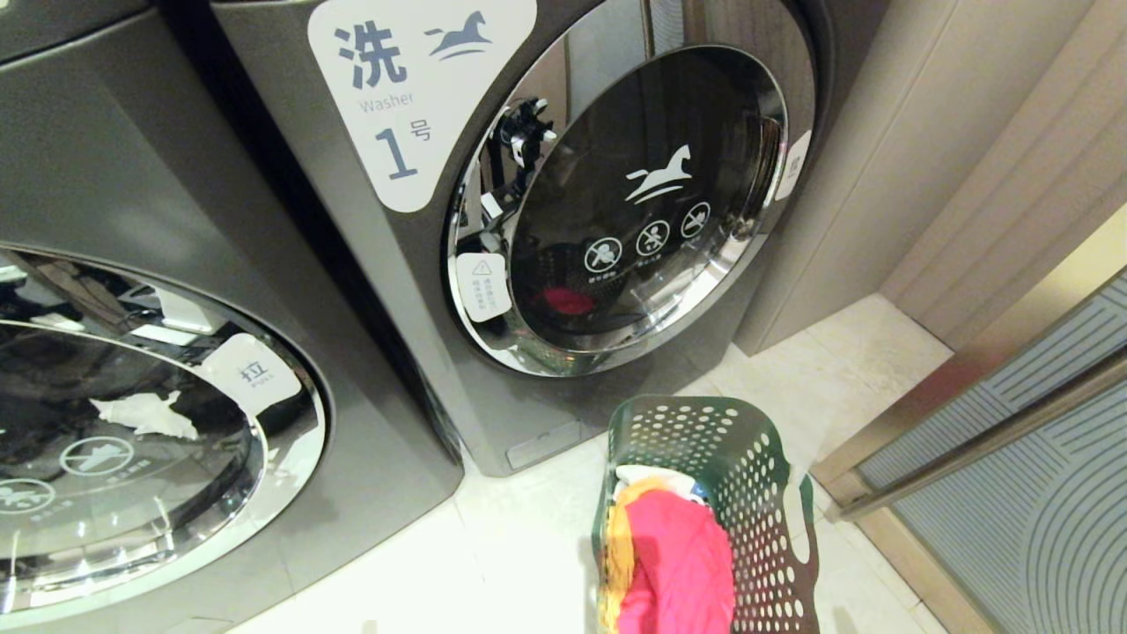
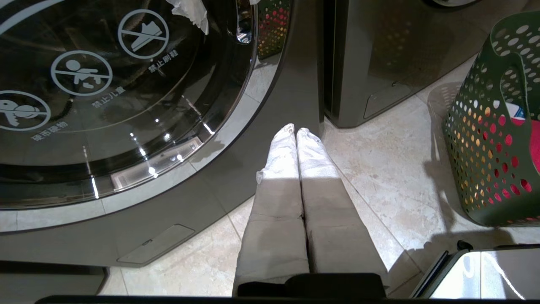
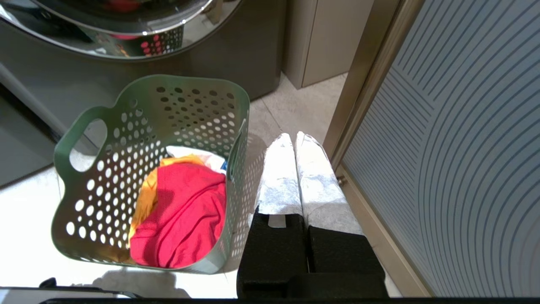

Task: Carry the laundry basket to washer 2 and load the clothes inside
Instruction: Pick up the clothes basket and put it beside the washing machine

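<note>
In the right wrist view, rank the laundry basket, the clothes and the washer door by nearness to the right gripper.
From the shut right gripper:
1. the laundry basket, its wall right beside the fingers.
2. the clothes, inside the basket, just past that wall.
3. the washer door, farthest, beyond the basket.

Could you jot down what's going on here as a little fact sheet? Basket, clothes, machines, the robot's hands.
basket: green, standing on the floor before the washer marked 1
clothes: pink, yellow and white bundle lying in the basket
washer doors: both in view closed
other washer: at left, no number visible
left gripper: fingers shut, empty, held well above the floor by the left washer
right gripper: fingers shut, empty, beside the basket
</note>
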{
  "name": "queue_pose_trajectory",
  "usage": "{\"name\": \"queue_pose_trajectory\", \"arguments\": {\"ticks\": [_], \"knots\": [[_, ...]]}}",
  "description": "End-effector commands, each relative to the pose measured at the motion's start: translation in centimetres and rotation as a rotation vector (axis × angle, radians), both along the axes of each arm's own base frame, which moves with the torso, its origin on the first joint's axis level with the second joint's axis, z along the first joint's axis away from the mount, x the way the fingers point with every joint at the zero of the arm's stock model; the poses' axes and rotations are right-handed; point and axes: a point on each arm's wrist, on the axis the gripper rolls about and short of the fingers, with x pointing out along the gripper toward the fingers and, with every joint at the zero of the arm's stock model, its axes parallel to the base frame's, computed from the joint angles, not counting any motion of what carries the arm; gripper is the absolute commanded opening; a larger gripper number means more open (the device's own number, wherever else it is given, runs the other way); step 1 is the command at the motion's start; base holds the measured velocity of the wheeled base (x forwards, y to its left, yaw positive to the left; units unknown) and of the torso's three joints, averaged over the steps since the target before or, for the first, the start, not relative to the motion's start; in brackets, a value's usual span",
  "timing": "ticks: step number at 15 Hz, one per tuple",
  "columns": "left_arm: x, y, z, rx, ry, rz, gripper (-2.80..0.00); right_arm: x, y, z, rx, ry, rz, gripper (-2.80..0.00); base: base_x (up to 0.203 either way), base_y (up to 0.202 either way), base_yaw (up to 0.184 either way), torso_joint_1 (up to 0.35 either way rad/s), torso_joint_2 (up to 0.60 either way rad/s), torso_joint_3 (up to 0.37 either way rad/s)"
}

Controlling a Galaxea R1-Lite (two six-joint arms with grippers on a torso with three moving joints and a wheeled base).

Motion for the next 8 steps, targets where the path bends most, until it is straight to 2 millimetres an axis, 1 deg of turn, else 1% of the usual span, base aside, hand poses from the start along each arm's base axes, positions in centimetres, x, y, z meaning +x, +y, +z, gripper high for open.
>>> {"name": "queue_pose_trajectory", "arguments": {"ticks": [1, 8], "knots": [[0.00, 0.00, 0.00, 0.002, 0.000, 0.001, -2.80, 0.28, 0.01, -0.94, -0.001, 0.036, 0.002, -2.80, 0.000, 0.000, 0.000, 0.007, 0.00, 0.198], [0.00, 0.00, 0.00, 0.002, 0.000, 0.001, -2.80, 0.28, 0.01, -0.94, -0.002, 0.036, 0.002, -2.80, 0.000, 0.000, 0.000, 0.003, 0.00, 0.202]]}}
